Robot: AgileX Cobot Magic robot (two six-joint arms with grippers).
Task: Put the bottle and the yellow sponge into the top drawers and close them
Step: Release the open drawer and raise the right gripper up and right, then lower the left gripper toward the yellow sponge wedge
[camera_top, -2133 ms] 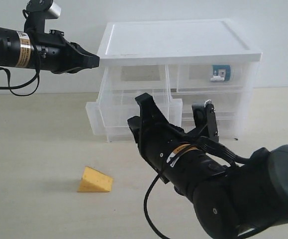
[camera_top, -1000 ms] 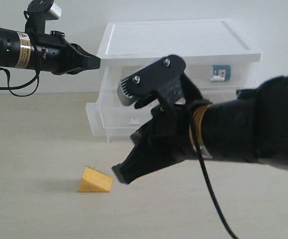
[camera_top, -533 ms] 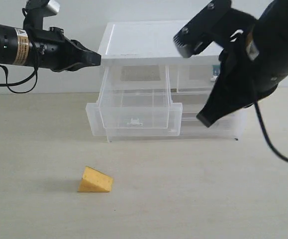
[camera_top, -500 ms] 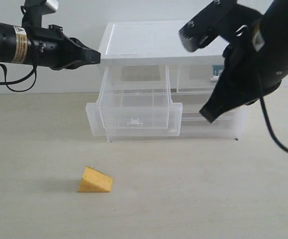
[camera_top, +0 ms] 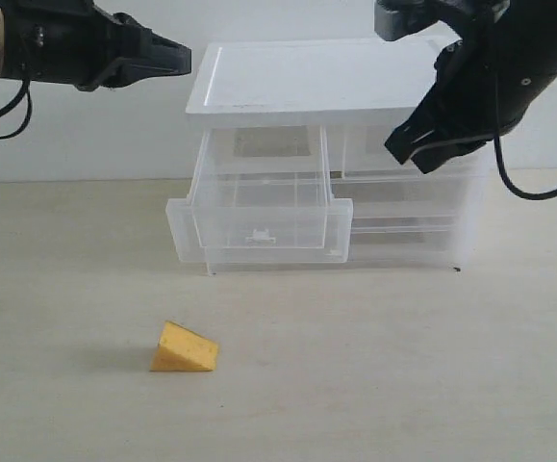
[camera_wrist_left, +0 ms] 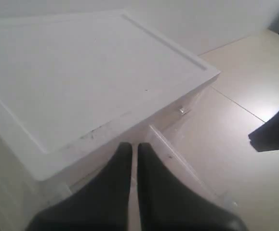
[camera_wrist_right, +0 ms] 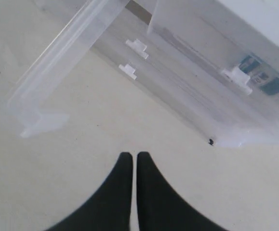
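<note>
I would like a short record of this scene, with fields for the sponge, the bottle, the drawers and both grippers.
yellow sponge: on the table, untouched
bottle: inside the closed top right drawer
top left drawer: pulled open, empty
left gripper: shut, holds nothing
right gripper: shut, holds nothing

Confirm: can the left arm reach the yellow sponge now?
Probably yes: the yellow sponge lies alone on the table, nothing over it. The left gripper, shut, hangs high beside the drawer unit; it must open.
</note>
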